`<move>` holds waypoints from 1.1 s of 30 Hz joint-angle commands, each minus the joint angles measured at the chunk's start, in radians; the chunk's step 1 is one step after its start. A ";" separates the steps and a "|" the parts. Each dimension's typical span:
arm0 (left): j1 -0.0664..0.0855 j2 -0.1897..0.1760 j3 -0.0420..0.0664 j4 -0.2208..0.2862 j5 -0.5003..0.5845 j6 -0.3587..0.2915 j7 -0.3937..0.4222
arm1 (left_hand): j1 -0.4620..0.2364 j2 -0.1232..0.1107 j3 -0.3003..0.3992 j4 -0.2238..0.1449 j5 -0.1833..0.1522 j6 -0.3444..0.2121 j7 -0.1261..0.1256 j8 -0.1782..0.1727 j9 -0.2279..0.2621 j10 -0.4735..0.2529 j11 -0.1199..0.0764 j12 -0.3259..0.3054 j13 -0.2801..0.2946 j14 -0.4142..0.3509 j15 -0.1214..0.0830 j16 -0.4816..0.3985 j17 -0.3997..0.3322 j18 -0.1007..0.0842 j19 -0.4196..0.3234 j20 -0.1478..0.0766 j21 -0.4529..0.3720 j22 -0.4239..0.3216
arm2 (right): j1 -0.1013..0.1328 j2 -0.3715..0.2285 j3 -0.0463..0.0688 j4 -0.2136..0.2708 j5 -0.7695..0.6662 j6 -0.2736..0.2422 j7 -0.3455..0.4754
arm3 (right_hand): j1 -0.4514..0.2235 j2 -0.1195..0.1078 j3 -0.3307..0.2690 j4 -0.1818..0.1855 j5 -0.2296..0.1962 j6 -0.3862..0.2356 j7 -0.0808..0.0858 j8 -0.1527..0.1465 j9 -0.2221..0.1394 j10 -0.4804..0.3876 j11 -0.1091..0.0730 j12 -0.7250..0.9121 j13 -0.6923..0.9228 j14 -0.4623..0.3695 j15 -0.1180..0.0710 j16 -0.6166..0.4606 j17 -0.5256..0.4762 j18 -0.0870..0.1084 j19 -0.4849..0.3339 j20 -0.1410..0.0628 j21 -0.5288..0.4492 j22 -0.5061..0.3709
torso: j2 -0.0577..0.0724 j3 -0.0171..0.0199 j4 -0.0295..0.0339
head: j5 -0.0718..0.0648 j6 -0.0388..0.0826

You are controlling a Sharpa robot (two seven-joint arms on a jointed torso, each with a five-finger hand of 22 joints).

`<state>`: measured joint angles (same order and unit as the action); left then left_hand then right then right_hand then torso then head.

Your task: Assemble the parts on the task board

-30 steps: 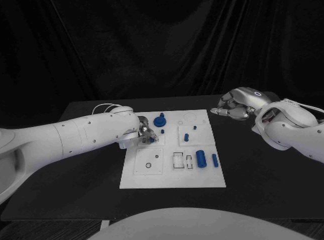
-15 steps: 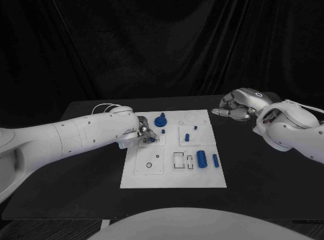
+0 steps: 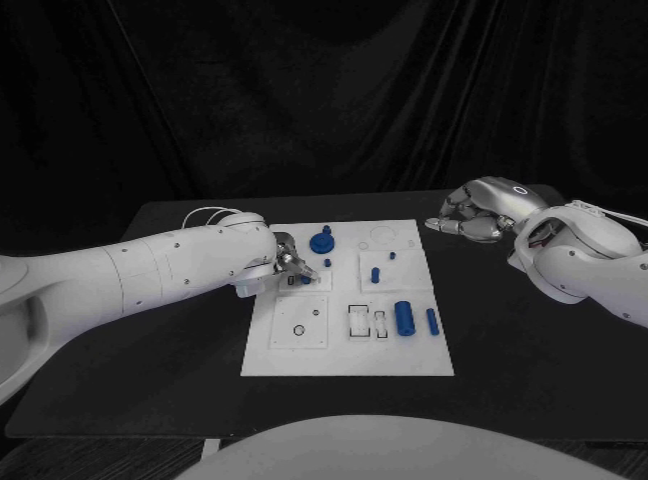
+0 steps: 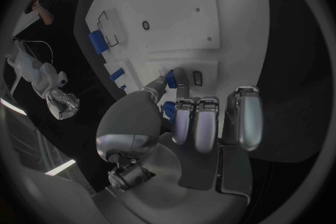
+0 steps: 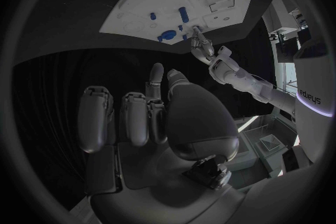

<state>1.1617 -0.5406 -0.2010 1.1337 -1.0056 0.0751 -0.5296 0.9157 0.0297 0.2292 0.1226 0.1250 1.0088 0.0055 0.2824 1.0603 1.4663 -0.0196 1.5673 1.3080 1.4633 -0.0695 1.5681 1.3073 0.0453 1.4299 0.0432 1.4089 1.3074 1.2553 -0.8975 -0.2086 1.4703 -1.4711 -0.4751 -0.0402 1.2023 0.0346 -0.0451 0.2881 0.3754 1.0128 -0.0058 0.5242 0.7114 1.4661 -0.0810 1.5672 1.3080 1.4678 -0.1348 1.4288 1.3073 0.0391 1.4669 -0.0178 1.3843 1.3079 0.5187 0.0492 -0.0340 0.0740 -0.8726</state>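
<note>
Metal fingers of the left hand (image 3: 294, 268), smooth and silver, bend down onto the left part of the task board (image 3: 347, 355), where thumb and a fingertip pinch a small blue part (image 4: 170, 79) right at the board's surface; the other fingers (image 4: 241, 117) lie side by side, curled above it. That small blue part sits against a raised square tile of the board, beside a little rectangular slot. Just beyond the hand stands a round blue part with a knob (image 3: 320, 241) on top, like a small gear on a post, and a short blue peg (image 3: 327, 263) stands close by it. Further toward the board's near right lie a thick blue cylinder (image 3: 404, 316) and a thinner blue rod (image 3: 432, 321), side by side next to rectangular cut-outs. The board itself is a flat, matt white plate with shallow rings and holes, lying in the middle of the black table (image 3: 526, 350). The right hand (image 3: 468, 214) hangs over the table's far right, apart from the board, its glossy fingers curled in on nothing.
</note>
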 commanded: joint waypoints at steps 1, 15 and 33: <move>-0.020 -0.003 -0.012 -0.001 -0.008 0.029 -0.021 | 0.002 -0.009 -0.008 0.001 -0.004 -0.056 0.047 0.004 0.004 0.104 0.000 0.004 0.263 0.107 0.001 0.003 0.263 0.004 0.008 0.002 -0.003 0.152 | -0.003 -0.001 0.001 0.000 -0.002 0.005 -0.017 | -0.013 0.000 -0.001 0.004 0.002 -0.002 0.003 -0.004 0.002 0.105 0.008 0.004 0.263 0.069 0.007 -0.004 0.067 0.007 0.030 0.003 -0.003 0.199 | 0.000 0.0000 0.0000 | 0.001 0.000; -0.019 -0.023 -0.012 0.019 -0.008 0.006 -0.016 | -0.059 -0.045 -0.141 0.108 -0.076 -0.067 0.045 0.022 0.066 0.104 -0.001 0.004 0.263 0.107 0.000 0.003 0.263 0.003 0.011 0.000 -0.007 0.159 | -0.004 0.000 0.001 -0.001 -0.002 0.005 -0.016 | -0.019 0.001 -0.003 0.005 0.001 -0.001 0.003 -0.005 0.003 0.105 0.009 0.004 0.263 0.069 0.007 -0.003 0.067 0.007 0.030 0.003 -0.004 0.199 | 0.000 0.0001 0.0001 | 0.006 0.000; -0.018 -0.040 -0.012 0.028 -0.008 -0.034 -0.001 | -0.133 -0.045 -0.275 0.170 -0.077 -0.064 0.044 0.018 0.085 0.104 -0.002 0.004 0.263 0.107 -0.002 0.003 0.263 0.004 0.009 -0.002 -0.012 0.162 | -0.006 -0.001 0.001 -0.001 -0.002 0.002 -0.014 | -0.021 0.002 -0.003 0.004 0.001 -0.001 0.003 -0.006 0.004 0.105 0.009 0.004 0.263 0.069 0.007 -0.004 0.067 0.008 0.030 0.003 -0.004 0.199 | 0.000 -0.0001 0.0003 | 0.004 0.000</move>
<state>1.1578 -0.5754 -0.2036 1.1617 -1.0097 0.0454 -0.5192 0.7890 -0.0229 -0.0387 0.2941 0.0532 0.9982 -0.0050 0.3012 1.1447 1.4663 -0.0196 1.5673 1.3077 1.4633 -0.0696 1.5682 1.3080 0.0455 1.4369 0.0434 1.4011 1.3073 1.2520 -0.8969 -0.2086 1.4687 -1.4711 -0.4725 -0.0405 1.1903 0.0383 -0.0451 0.2881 0.3753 1.0128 -0.0057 0.5235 0.7138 1.4661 -0.0810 1.5673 1.3076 1.4677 -0.1348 1.4288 1.3073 0.0391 1.4669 -0.0178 1.3844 1.3076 0.5187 0.0491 -0.0338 0.0783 -0.8726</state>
